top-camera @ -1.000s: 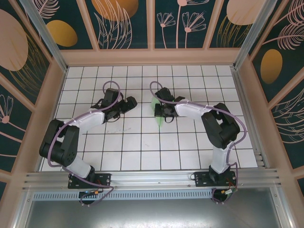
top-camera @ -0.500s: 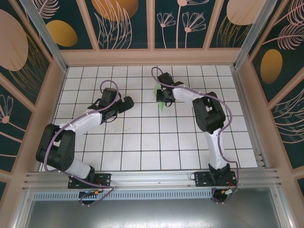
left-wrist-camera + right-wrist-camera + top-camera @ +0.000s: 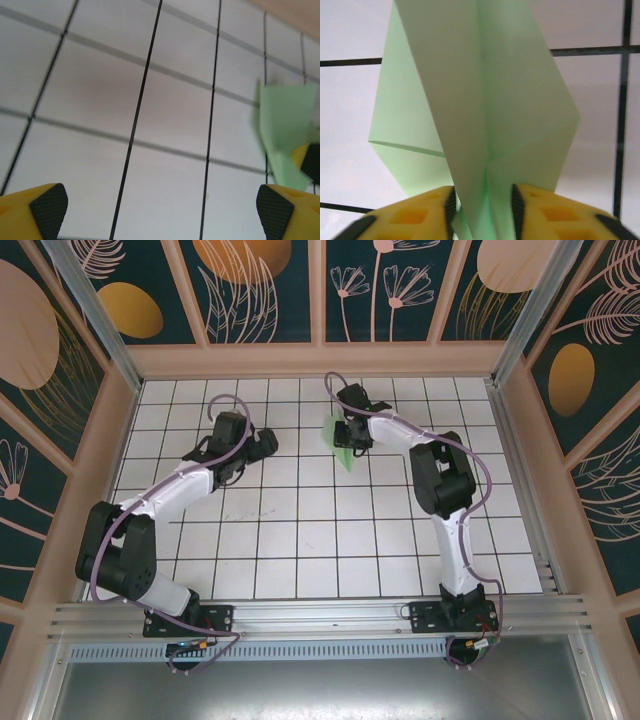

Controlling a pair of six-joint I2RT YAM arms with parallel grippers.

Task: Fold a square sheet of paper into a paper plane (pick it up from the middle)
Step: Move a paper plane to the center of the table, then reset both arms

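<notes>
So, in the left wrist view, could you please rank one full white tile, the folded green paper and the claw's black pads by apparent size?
1. White tile
2. Folded green paper
3. Black pads, both alike, though nearness to the camera enlarges them.

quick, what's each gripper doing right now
left gripper: open, holding nothing
right gripper: fingers on either side of the paper plane; cannot tell if it grips

Black-white arms [image 3: 170, 490] — lilac cables [image 3: 497, 492], yellow claw fingers [image 3: 30, 212].
</notes>
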